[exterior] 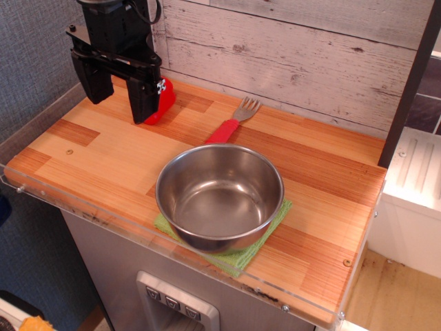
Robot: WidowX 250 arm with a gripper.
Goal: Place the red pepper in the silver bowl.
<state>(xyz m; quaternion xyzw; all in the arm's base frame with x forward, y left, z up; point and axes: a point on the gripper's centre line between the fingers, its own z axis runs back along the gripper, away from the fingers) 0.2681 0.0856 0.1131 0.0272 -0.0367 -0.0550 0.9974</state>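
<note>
On my bench [89, 155], a surface of striped wooden planks with a clear plastic edge along the front, a fork [234, 121] with a grey head and flat red handle lies near the back, tines toward the whitewashed plank wall [296, 48]. A green cloth [242, 256] lies flat toward the front edge.

Gripper [117, 86] hangs at 10 o'clock, fingers spread, above the counter [89, 158]. Pepper [164, 100] sits partly hidden behind its right finger. Bowl [219, 195] rests on green cloth [242, 256] at centre. Fork [234, 121] at 12 o'clock.
</note>
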